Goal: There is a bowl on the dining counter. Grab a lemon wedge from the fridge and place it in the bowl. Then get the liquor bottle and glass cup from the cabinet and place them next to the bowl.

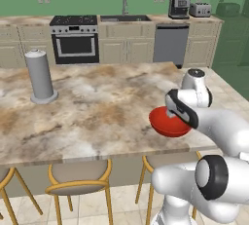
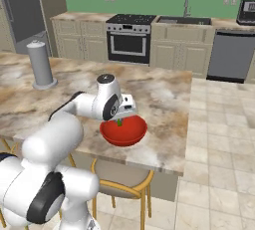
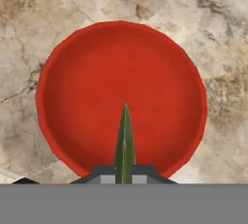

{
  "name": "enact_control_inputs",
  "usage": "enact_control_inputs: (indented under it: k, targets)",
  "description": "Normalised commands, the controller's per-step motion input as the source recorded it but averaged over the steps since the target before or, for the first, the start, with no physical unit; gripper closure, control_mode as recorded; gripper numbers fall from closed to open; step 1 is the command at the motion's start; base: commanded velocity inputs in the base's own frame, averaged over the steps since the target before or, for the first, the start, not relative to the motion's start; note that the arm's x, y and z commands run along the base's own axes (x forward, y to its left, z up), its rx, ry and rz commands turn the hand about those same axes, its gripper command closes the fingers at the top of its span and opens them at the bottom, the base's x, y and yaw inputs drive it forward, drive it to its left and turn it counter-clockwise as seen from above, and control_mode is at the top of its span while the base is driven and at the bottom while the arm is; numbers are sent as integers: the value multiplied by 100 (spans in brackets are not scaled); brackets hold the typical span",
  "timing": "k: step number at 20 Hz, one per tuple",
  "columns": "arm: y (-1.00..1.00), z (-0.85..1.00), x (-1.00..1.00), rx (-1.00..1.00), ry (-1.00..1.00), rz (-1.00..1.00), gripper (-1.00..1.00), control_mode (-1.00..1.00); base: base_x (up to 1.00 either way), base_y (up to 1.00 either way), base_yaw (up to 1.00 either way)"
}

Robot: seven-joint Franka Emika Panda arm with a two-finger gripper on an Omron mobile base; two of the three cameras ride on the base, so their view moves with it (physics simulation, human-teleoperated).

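The red bowl (image 1: 168,124) (image 2: 124,130) (image 3: 121,97) sits near the front edge of the dining counter (image 1: 97,107) (image 2: 164,94). My gripper (image 2: 119,121) (image 3: 125,177) hangs just above the bowl, pointing down into it. It is shut on the lemon wedge (image 3: 125,143) (image 2: 119,122), a thin yellow-green sliver sticking out from between the fingertips over the bowl's inside. In the left base view my hand covers the far right rim of the bowl and hides the wedge.
A tall grey cylinder (image 1: 40,76) (image 2: 41,64) on a round base stands at the counter's far left. Stools (image 1: 78,178) (image 2: 122,179) line the near edge. The grey fridge (image 2: 22,10) is at the back left, with stove (image 1: 75,39) and sink (image 1: 124,18) behind.
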Motion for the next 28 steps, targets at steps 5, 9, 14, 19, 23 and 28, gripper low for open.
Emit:
enact_control_inputs:
  k: [5,9,14,19,23,28]
  targets:
    - [-14,-34,43,0,8,0,100,-100,0,0,0]
    - [-8,-31,37,0,6,0,100,-100,0,0,0]
    - [-7,-22,29,0,1,0,100,-100,0,0,0]
    - [-9,-21,20,0,0,0,100,-100,0,0,0]
    - [-5,-25,7,0,0,0,100,-100,0,0,0]
    - [0,-25,1,0,1,0,100,-100,0,0,0]
